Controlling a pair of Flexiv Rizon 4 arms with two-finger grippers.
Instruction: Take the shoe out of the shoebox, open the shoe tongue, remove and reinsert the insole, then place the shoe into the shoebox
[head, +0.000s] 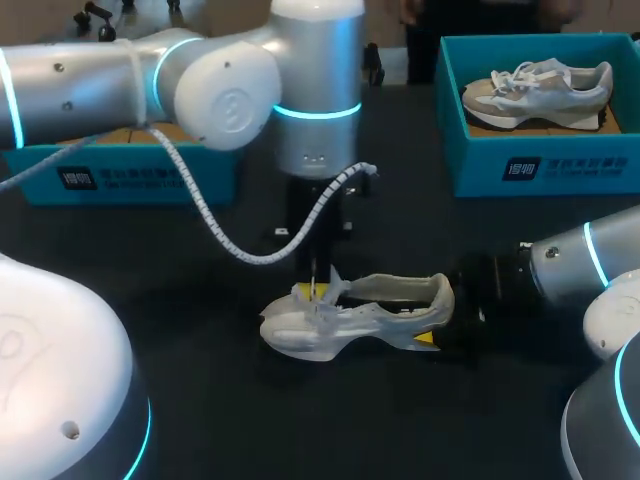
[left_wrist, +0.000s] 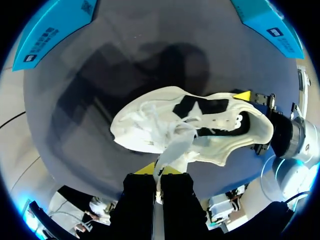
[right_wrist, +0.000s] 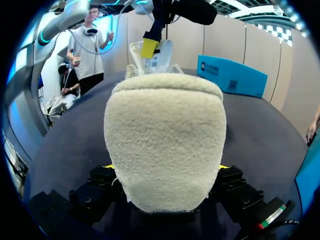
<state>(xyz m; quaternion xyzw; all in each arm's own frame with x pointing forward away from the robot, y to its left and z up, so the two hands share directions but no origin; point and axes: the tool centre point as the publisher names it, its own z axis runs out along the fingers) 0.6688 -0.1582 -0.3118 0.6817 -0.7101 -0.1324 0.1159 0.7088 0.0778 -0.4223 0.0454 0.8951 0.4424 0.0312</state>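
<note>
Right pincer (right_wrist: 165, 168) tight around heel of shoe (head: 352, 316), left pincer (left_wrist: 159, 172) tight on tongue (left_wrist: 176, 149), dark table (head: 140, 300) beneath.

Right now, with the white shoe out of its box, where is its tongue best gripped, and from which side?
Grip the tongue by its free upper edge, coming from above: there it stands up clear of the shoe. The left hand is shut on that edge; the right hand clamps the heel.
</note>
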